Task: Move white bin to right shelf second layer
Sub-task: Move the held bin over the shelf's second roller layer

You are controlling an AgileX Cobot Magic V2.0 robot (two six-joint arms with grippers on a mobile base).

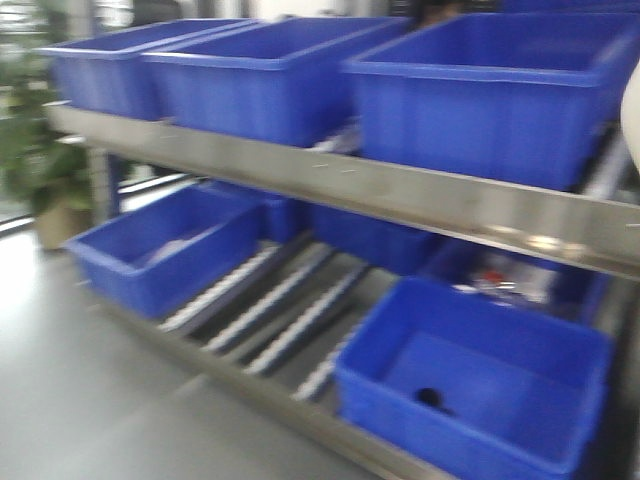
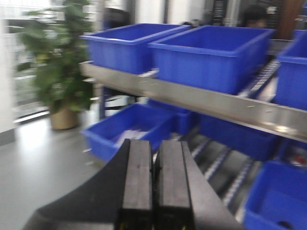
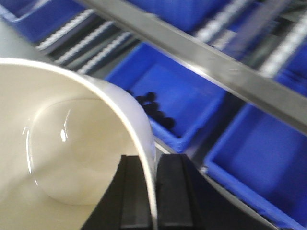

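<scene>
Roughly midway through, judging by the grip and the distance left. Cream-white glossy plastic bin (image 3: 62, 143) already lifted, wall pinched between the dark fingers of the right gripper (image 3: 154, 191), one finger inside the rounded mouth and one outside, at about 6 o'clock in the right wrist view. Empty inside, smooth and shiny. Only a pale sliver of that bin (image 1: 632, 120) visible at 3 o'clock in the front view, so carried off to the right side, not yet resting on anything. Ahead, the stainless steel rack level with white roller rails and a steel front bar (image 1: 400, 195), crowded with large blue rectangular plastic crates (image 1: 490, 90) on top and more blue crates (image 1: 480, 375) on the level beneath. Below the bin, in the right wrist view, a blue crate holding small dark round objects (image 3: 153, 108), too blurred to identify. Left gripper (image 2: 152, 182) idle, fingers pressed together with nothing between them, pointed at the rack from 6 o'clock. Potted green plant (image 2: 60, 62) off at 9 o'clock. Everything smeared with blur. Remaining: closing on the shelf, finding a free stretch of rollers, setting the bin down, releasing.
</scene>
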